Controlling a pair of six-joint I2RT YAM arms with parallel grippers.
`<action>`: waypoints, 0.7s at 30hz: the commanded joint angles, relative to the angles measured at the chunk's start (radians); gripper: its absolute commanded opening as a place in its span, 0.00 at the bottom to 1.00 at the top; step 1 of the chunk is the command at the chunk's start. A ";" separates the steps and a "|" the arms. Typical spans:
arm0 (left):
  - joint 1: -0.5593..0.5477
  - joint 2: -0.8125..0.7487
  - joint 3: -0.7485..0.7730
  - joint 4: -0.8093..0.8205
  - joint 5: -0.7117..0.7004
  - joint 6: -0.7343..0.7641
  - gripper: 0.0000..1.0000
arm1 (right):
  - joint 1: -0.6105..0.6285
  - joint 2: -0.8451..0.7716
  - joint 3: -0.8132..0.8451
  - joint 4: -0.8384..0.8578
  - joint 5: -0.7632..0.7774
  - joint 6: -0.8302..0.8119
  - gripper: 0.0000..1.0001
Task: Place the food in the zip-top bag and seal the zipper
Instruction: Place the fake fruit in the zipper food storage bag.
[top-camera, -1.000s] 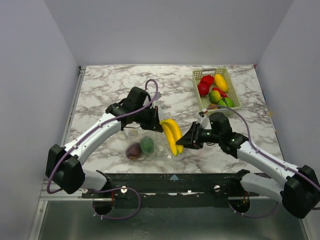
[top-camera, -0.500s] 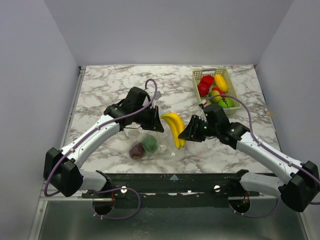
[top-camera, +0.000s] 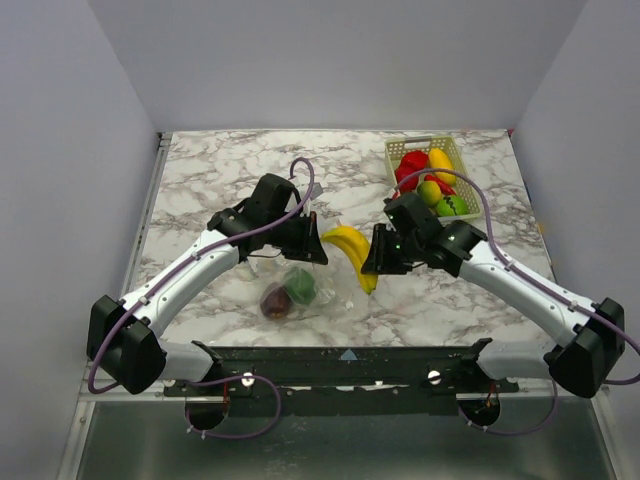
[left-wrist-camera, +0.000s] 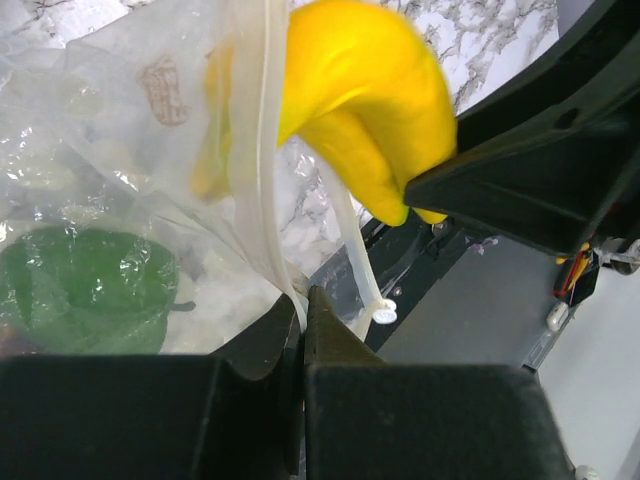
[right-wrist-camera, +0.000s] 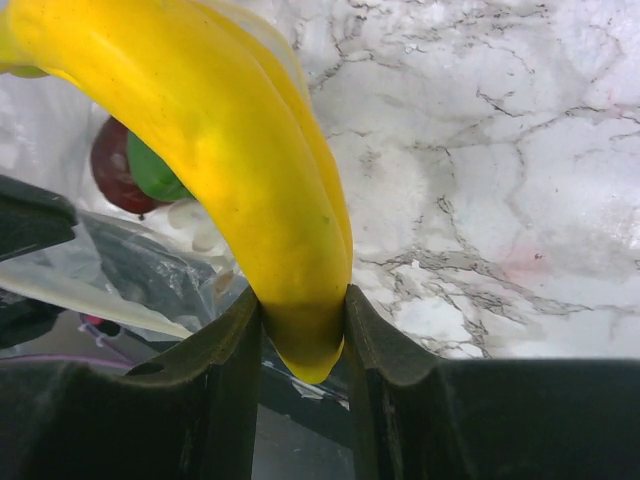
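Holding banana (top-camera: 350, 248) by its lower end: right fingers (top-camera: 373, 262) part-open, clamped on it, off the worktop (top-camera: 220, 170) at the bag mouth. Bag (left-wrist-camera: 130, 200) near centre, green piece (top-camera: 298, 284) and maroon piece (top-camera: 275, 301) inside. Left fingers (left-wrist-camera: 320, 340) fully closed, pinching zipper (left-wrist-camera: 250, 150). Other food (top-camera: 415, 165) in basket (top-camera: 392, 175), far right.

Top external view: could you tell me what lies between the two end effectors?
The yellow toy banana, held by the right end effector, extends toward the left end effector; the top view shows it.
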 joint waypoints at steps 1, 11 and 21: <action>0.001 -0.024 0.019 0.009 -0.001 0.012 0.00 | 0.051 0.071 0.064 -0.096 0.117 -0.046 0.00; -0.008 -0.021 0.016 0.017 0.019 0.013 0.00 | 0.078 0.262 0.343 -0.229 0.095 -0.141 0.01; -0.012 -0.026 0.030 -0.008 -0.035 0.029 0.00 | 0.093 0.500 0.653 -0.463 0.106 -0.267 0.04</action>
